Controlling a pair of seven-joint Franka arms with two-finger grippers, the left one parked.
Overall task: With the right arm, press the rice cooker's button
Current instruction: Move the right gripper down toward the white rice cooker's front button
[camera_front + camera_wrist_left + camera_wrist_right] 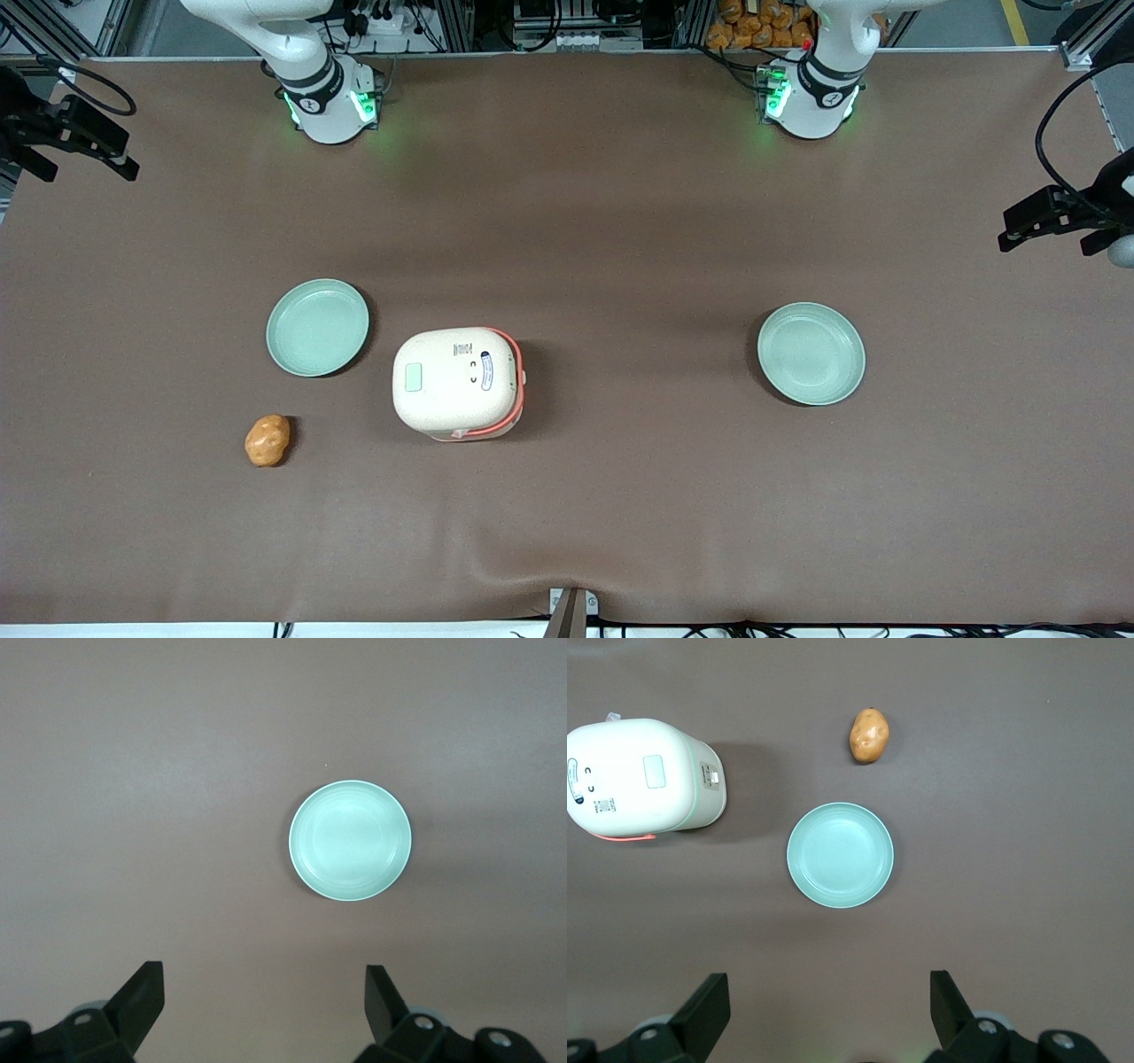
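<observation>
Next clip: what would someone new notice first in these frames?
The cream rice cooker with its lid closed stands mid-table. A pale green plate lies beside it toward the working arm's end, and an orange-brown potato sits nearer the front camera than that plate. A second green plate lies toward the parked arm's end. The right arm's gripper hovers above the first plate, fingers open, holding nothing.
</observation>
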